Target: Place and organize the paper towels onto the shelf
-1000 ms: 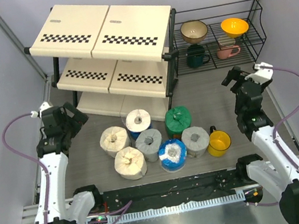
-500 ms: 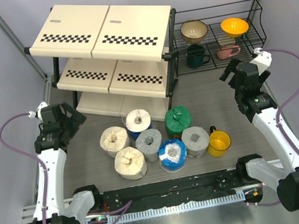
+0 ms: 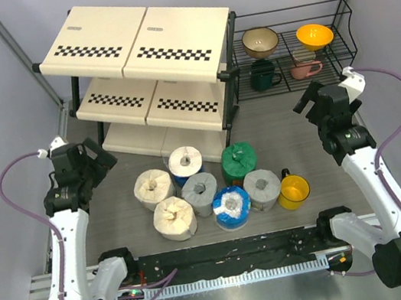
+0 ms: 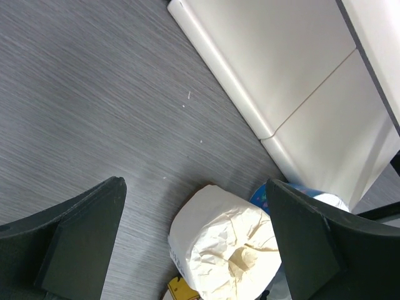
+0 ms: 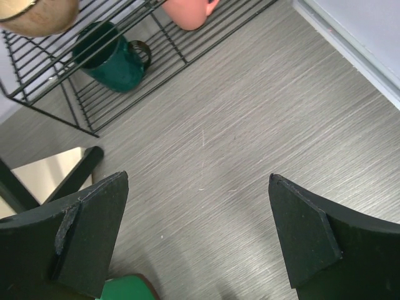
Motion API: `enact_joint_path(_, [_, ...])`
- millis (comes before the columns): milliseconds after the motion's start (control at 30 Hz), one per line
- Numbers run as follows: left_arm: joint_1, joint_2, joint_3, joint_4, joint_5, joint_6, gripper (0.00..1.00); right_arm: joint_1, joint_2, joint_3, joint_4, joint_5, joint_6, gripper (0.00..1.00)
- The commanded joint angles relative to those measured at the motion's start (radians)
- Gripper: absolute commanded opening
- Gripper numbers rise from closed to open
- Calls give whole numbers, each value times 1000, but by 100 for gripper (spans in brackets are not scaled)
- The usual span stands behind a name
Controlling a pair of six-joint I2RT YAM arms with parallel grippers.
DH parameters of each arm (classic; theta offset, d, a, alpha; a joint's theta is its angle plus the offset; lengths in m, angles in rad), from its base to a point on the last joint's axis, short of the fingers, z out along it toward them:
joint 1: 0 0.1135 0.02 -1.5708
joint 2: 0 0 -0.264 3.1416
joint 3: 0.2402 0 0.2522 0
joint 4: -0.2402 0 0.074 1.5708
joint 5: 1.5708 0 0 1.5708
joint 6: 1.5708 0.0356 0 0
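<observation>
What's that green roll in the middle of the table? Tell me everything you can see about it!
The green roll is a stubby paper towel roll in dark green crinkly wrapping, gathered into a pale twist on top. It stands upright on the grey table, at the back right of the bunch of rolls, in front of the shelf. One grey roll sits just in front of it and a second grey roll at its front left, both close enough that they seem to touch it. Nothing lies on top of it.
</observation>
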Motion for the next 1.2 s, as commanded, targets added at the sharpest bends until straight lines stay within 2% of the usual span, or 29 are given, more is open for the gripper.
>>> enact_joint_path(0, [-17, -3, -12, -32, 61, -1, 100, 0, -21, 30, -26, -62, 2, 100])
enact_joint_path(167, [-57, -35, -42, -57, 44, -55, 100, 0, 14, 39, -52, -65, 17, 99])
enact_joint_path(300, [-132, -61, -80, -78, 55, -114, 100, 1, 5, 23, -52, -62, 35, 99])
enact_joint_path(533, [-265, -109, -149, -111, -46, -213, 100, 1, -1, 6, -53, -73, 54, 98])
enact_joint_path(867, [-297, -38, -190, -75, -66, -248, 100, 0, -22, 0, -63, -69, 29, 98])
enact_joint_path(1167, [-340, -36, -238, -45, -57, -263, 98, 0, -19, -17, -63, -72, 31, 98])
